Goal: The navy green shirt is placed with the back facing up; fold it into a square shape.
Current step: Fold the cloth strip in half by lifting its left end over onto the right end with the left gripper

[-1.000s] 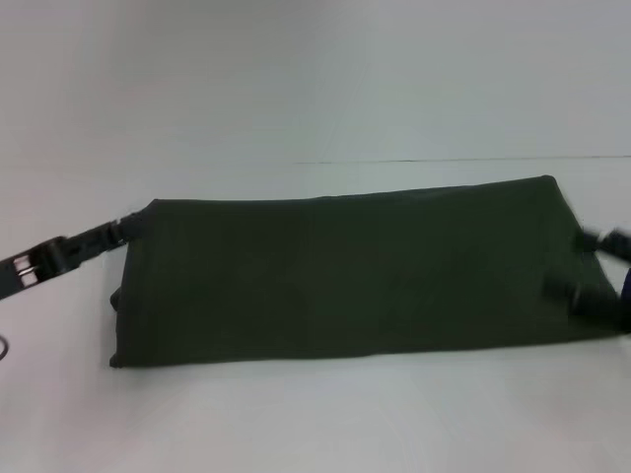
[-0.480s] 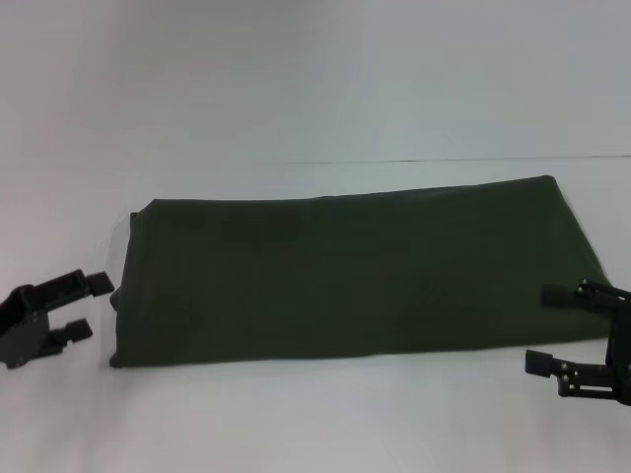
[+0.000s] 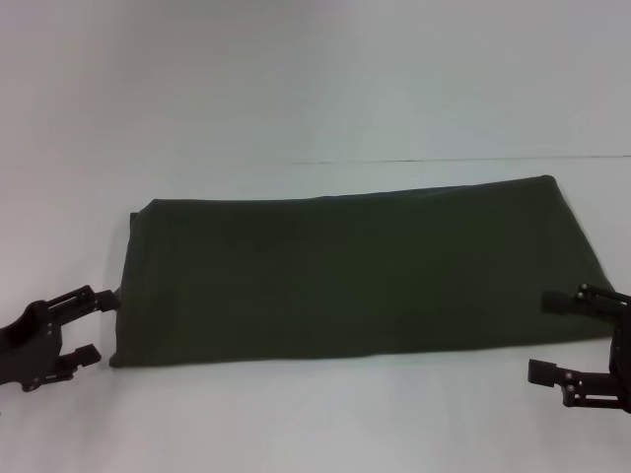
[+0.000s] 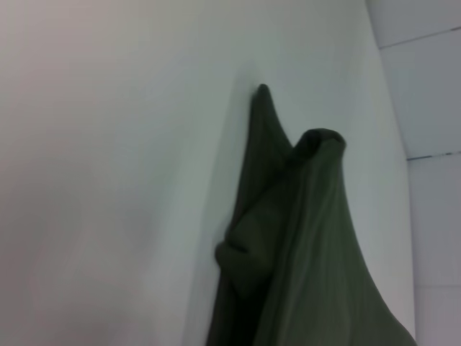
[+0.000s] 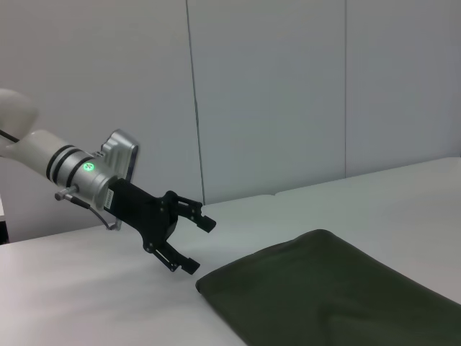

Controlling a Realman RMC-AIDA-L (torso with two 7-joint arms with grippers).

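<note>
Overhead, the navy green shirt (image 3: pixel 355 271) lies as a long folded band across the table (image 3: pixel 296 424). Left gripper (image 3: pixel 89 325) at 9 o'clock and right gripper (image 3: pixel 562 335) at 3 o'clock, both spread, holding nothing. Left wrist view: soft, limp layers (image 4: pixel 288 238); pinch end corners through every layer. Right wrist view: left gripper (image 5: pixel 193 245) gapes just beside the end.

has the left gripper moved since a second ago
Yes. The left gripper was up at the navy green shirt's far left corner; it now sits lower, open, beside the shirt's near left corner.
</note>
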